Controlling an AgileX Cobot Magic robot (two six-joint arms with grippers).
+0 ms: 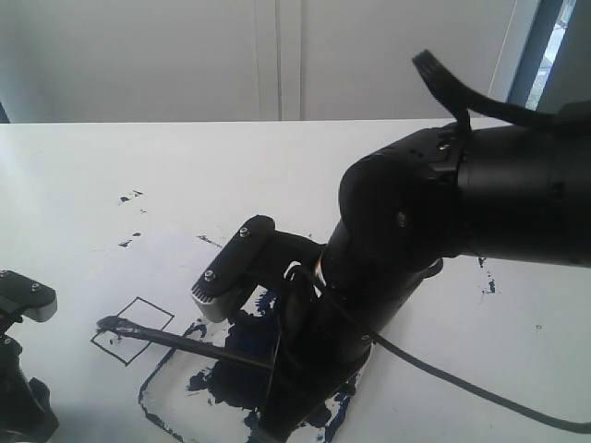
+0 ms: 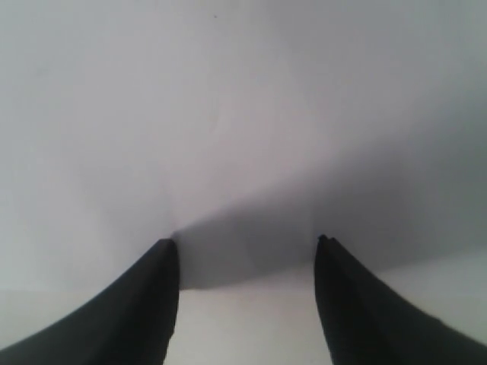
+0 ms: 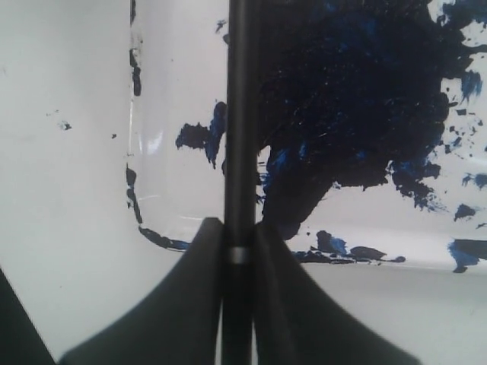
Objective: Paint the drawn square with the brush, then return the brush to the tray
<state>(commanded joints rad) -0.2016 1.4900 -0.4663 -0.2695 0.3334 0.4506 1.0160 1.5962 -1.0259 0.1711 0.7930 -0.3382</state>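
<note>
The drawn square [image 1: 134,330] is a thin black outline on the white paper at lower left. The black brush [image 1: 185,343] lies nearly level, and its dark tip [image 1: 109,324] rests at the square's left edge. My right gripper [image 3: 240,228] is shut on the brush shaft [image 3: 241,114], above the clear tray [image 3: 144,228] with its big navy blot [image 3: 358,99]. In the exterior view the right arm [image 1: 388,249] covers most of the tray [image 1: 152,392]. My left gripper [image 2: 247,242] hangs open over bare white paper, holding nothing.
Small paint specks [image 1: 129,197] dot the paper behind the square, and more marks [image 1: 487,284] lie to the right. A black cable [image 1: 462,388] trails from the right arm across the table. The left arm's body [image 1: 23,369] stands at the lower left corner.
</note>
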